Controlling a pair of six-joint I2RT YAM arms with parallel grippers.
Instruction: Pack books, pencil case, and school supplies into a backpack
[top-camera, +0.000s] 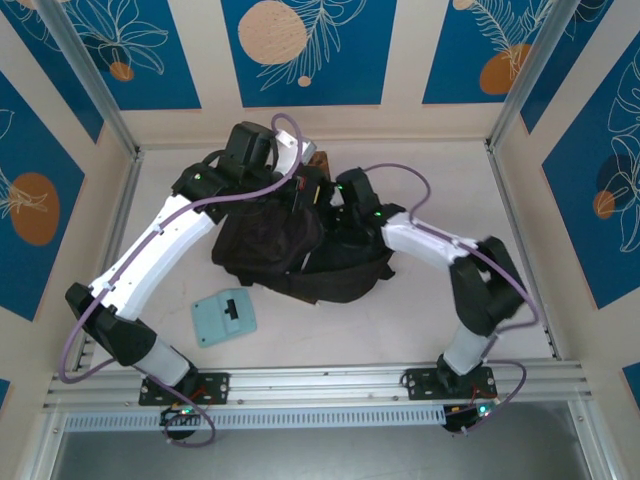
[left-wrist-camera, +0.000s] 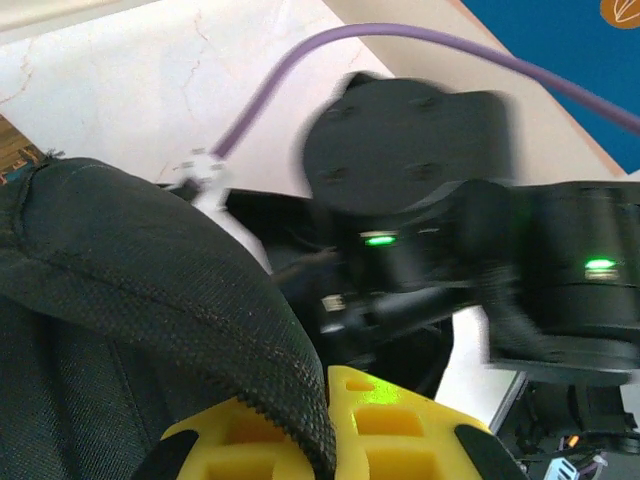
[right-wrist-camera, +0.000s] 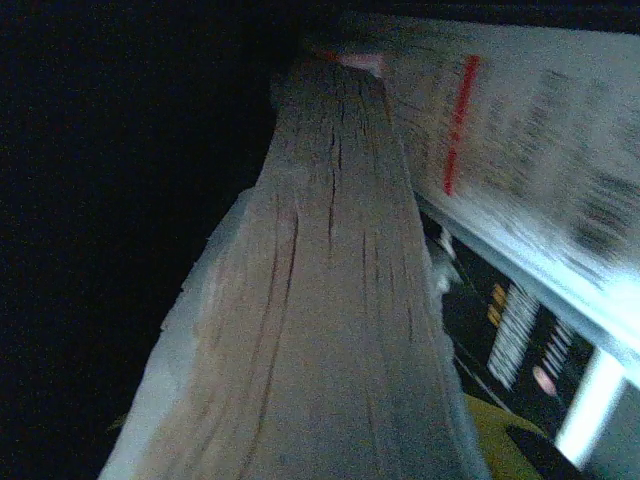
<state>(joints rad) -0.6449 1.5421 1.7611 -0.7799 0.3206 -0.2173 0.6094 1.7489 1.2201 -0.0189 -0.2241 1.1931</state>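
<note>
Black fabric makes up the backpack (top-camera: 290, 250), which lies slumped at the middle of a white table (top-camera: 450, 170). Both arms meet at its 12 o'clock edge.

The left gripper (left-wrist-camera: 325, 440) sits on that rim. In the left wrist view its yellow fingers (left-wrist-camera: 395, 415) are closed tight on a stitched edge of the fabric, pinching it between them. The right gripper (top-camera: 335, 210) reaches in from about 1 o'clock, close beside the left one.

The right wrist view is dark, with black all along its 9 o'clock side. A book (right-wrist-camera: 320, 300) stands with its cracked page edges facing the camera, running from 6 to 12 o'clock. A white packet (right-wrist-camera: 520, 130) with a red stripe of print lies at 2 o'clock of the book. A dark printed cover (right-wrist-camera: 500, 330) is at 4 o'clock. One yellow finger (right-wrist-camera: 495, 430) shows just beside the book at 5 o'clock. Whether the right fingers clamp the book cannot be told.

Outside the bag, a light-teal rounded piece (top-camera: 225, 318) with a black patch lies flat on the table. It is at 7 o'clock of the backpack and apart from it.

Bare table lies open along the near edge at 6 o'clock of the backpack.
</note>
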